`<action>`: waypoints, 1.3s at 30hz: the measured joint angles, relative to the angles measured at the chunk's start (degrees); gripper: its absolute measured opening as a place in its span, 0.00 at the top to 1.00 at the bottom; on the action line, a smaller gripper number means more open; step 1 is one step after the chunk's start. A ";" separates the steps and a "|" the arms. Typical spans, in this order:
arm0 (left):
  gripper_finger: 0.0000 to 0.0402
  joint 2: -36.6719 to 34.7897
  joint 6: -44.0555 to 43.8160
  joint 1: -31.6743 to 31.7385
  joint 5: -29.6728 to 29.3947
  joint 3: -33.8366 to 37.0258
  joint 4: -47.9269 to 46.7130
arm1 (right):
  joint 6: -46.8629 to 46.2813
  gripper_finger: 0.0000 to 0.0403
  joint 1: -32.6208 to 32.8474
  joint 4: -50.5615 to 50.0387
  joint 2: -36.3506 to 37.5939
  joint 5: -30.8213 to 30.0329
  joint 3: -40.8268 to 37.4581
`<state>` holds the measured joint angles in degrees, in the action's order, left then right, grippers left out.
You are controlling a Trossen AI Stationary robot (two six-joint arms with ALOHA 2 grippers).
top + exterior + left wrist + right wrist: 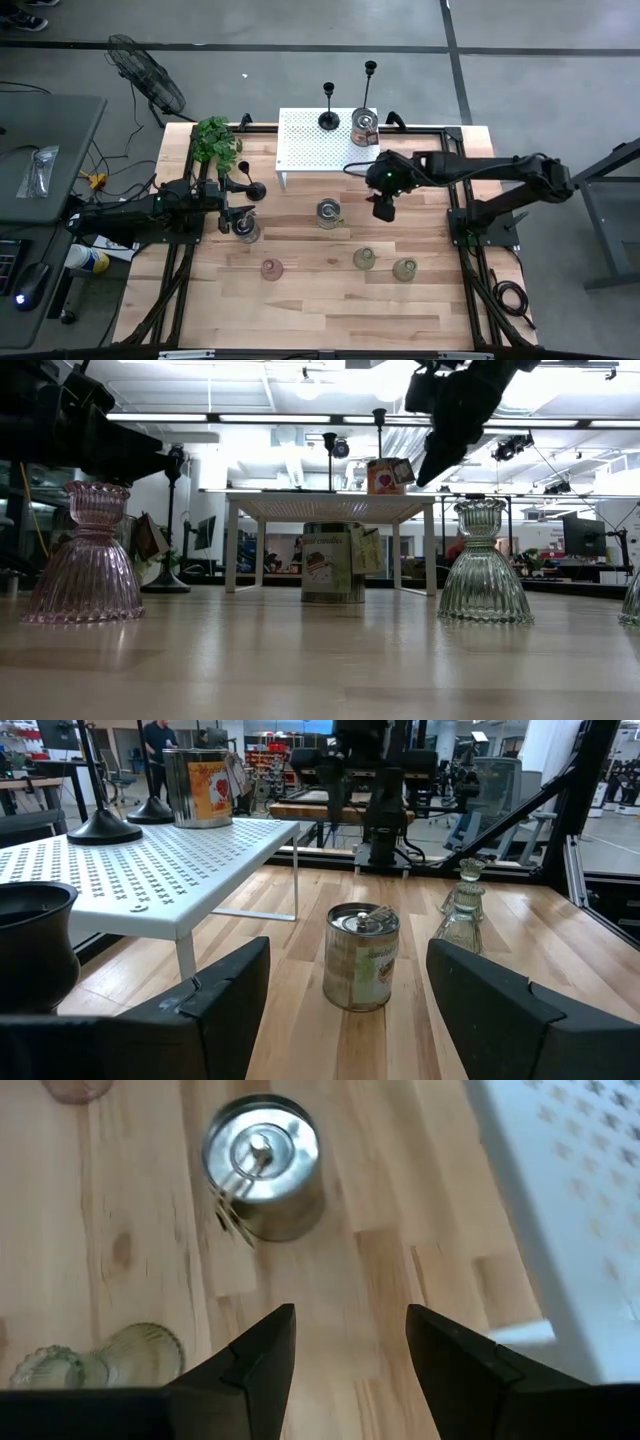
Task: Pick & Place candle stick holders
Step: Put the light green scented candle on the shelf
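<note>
Two black candle stick holders [328, 120] [370, 70] stand by their round bases on the white shelf [300, 160]. A third [257, 190] stands on the table beside my left gripper [228, 200], which is open at the left edge. Squat glass holders stand on the wood: one pinkish [271, 268] and two greenish [364, 258] [405, 269]. My right gripper [383, 208] hangs open above the table and slants down, right of a tin [328, 212]. In the right wrist view nothing lies between its fingers [350, 1350]; the tin [262, 1165] is ahead.
A printed can [365, 127] stands on the shelf's right end next to the candlesticks. A leafy plant [215, 140] sits at the far left corner. Bare wood lies along the table's near edge [330, 320] and between the tin and the shelf.
</note>
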<state>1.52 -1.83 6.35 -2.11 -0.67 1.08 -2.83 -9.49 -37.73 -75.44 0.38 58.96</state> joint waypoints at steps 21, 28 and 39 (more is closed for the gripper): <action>0.34 -0.02 -0.01 0.00 0.00 0.00 0.00 | 7.61 0.30 5.44 47.07 0.09 -0.14 -23.87; 0.34 0.00 -0.02 0.02 0.00 0.00 0.00 | 7.56 0.08 4.56 60.52 -5.17 2.25 -29.18; 0.34 -0.01 0.00 0.00 0.00 0.00 0.00 | 6.92 0.03 4.08 84.16 -22.65 4.38 -30.14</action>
<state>1.51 -1.83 6.36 -2.11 -0.67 1.08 4.10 -5.41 46.43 -98.09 4.76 28.82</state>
